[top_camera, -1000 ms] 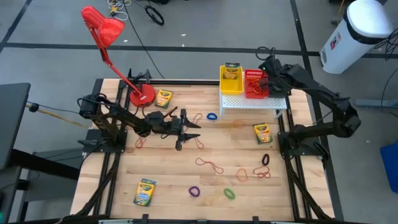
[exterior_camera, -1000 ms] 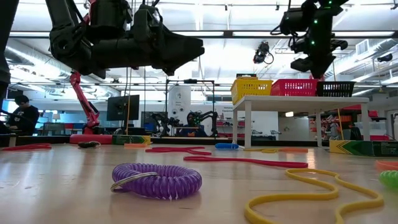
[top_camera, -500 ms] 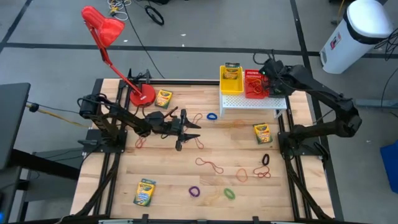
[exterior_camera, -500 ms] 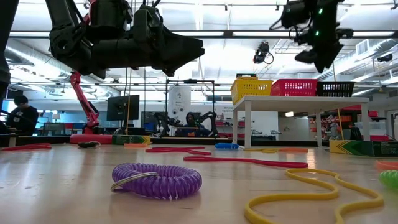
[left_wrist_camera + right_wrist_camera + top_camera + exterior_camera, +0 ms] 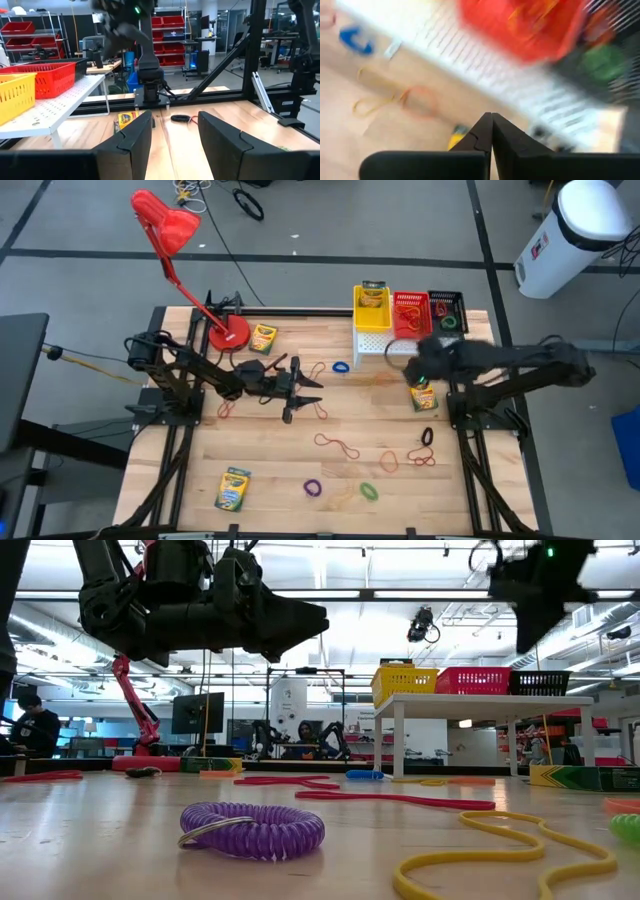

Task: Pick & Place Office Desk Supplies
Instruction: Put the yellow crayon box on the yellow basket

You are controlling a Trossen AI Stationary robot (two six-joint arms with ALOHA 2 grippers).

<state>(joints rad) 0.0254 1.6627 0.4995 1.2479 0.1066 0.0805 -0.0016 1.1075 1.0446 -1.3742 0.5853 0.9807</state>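
Three mesh baskets stand side by side on a small white shelf at the table's far edge: the yellow basket holds a crayon box, the red basket sits in the middle, and the black basket is at the right end. Further crayon boxes and rubber-band loops lie scattered on the wooden table. The right gripper is in front of the shelf above one crayon box, fingers clenched together and empty. The left gripper hangs over the table's left-centre, fingers parted, holding nothing.
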